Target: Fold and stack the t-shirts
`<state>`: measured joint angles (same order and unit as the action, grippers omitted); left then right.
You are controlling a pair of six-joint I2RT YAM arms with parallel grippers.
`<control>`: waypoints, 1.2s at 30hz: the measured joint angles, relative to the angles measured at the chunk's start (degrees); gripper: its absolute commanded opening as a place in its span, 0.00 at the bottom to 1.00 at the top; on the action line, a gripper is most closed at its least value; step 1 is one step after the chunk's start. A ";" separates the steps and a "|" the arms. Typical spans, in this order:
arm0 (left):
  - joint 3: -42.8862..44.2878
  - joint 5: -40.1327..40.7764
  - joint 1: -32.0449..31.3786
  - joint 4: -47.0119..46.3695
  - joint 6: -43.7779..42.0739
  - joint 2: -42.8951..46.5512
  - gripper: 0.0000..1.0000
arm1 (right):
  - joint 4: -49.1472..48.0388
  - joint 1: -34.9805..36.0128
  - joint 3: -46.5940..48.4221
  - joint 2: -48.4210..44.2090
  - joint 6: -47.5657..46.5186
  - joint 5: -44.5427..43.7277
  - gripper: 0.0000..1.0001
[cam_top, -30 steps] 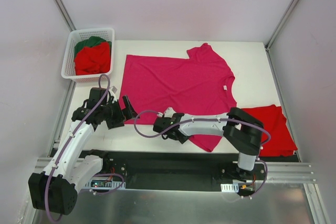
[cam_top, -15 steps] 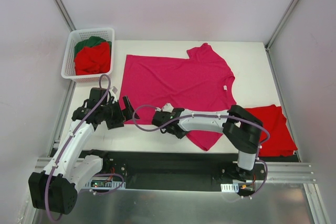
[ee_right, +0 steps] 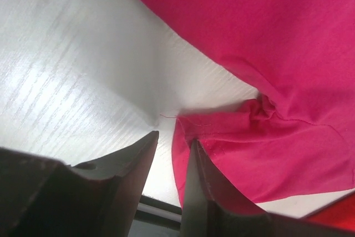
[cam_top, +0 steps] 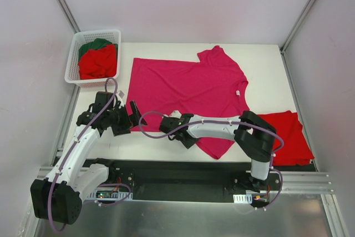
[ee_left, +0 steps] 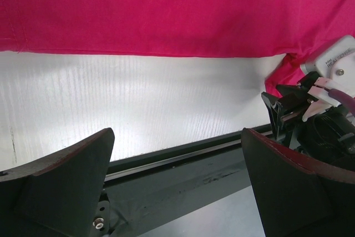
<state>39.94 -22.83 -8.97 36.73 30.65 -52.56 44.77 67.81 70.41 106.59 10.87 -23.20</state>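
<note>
Left tool (ee_left: 176,149): jaws fully apart, holding nothing, above bare table (ee_left: 138,98); the pink shirt (cam_top: 188,84) lies spread flat just ahead of it. Right tool (ee_right: 173,140): jaws stand at a narrow gap, the shirt's bunched sleeve hem at the gap's mouth; grip cannot be confirmed. A red shirt (cam_top: 288,134) lies well to the right of this tool.
</note>
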 measured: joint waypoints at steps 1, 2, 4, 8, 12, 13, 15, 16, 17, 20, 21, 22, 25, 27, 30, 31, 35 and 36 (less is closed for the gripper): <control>0.00 0.20 0.00 0.00 0.00 -0.02 0.99 | 0.00 0.00 -0.02 0.00 0.02 0.37 0.36; 0.00 0.42 0.00 0.00 -0.02 -0.04 0.99 | 0.00 -0.02 -0.09 0.00 0.02 0.85 0.37; 0.00 0.61 0.00 0.00 -0.02 -0.15 0.99 | -0.09 0.00 -0.22 0.00 0.02 1.97 0.42; 0.00 0.83 0.00 0.00 -0.02 -0.48 0.99 | -0.44 0.00 -1.46 -0.33 0.00 4.39 0.51; 0.02 0.87 0.00 0.00 -0.02 -0.83 0.99 | -1.20 0.00 -3.08 -3.13 0.20 7.85 0.60; 0.09 0.87 0.00 0.00 -0.04 -0.90 0.99 | -1.01 0.07 -3.21 -4.07 0.24 7.96 0.61; 0.20 0.87 0.00 0.00 -0.04 -1.29 0.99 | 0.26 0.04 -3.21 -7.08 0.83 6.56 0.62; 0.22 0.87 0.00 -0.02 -0.04 -1.46 0.99 | 1.05 -0.07 -3.21 -8.55 0.98 5.60 0.62; 0.26 0.87 0.00 0.00 -0.04 -1.75 0.99 | 2.14 -0.52 -3.21 -10.43 1.11 4.50 0.62; 0.44 0.87 0.00 0.00 -0.07 -2.27 0.99 | 3.65 -3.80 -4.24 -15.41 1.57 1.68 0.63; 0.61 0.87 0.00 0.00 -0.11 -2.49 0.99 | 3.72 -5.49 -5.33 -16.72 1.73 1.01 0.66; 0.74 0.87 0.00 0.00 -0.11 -2.62 0.99 | 3.78 -7.13 -6.67 -17.70 1.79 0.46 0.69; 1.14 0.87 0.00 0.00 -0.22 -2.73 0.99 | 3.85 -11.89 -11.37 -18.67 1.95 -0.61 0.78; 1.38 0.87 0.00 0.00 -0.24 -2.84 0.99 | 3.45 -13.90 -14.32 -18.67 1.90 -0.61 0.81; 1.55 0.87 0.00 0.00 -0.28 -3.04 1.00 | 2.86 -16.15 -17.20 -18.69 1.66 -0.35 0.84; 1.55 0.87 0.00 0.00 -0.28 -3.06 0.99 | 2.25 -16.87 -17.92 -18.69 1.57 -0.13 0.84; 1.55 0.87 0.00 0.00 -0.31 -3.10 0.99 | -0.37 -19.47 -20.41 -18.69 1.05 0.96 0.84; 1.55 0.87 0.00 0.00 -0.33 -3.10 0.99 | -0.94 -19.89 -21.03 -18.69 1.01 1.40 0.84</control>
<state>41.50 -21.96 -8.97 36.73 30.33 -55.66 43.83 47.92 49.39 87.90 11.88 -21.80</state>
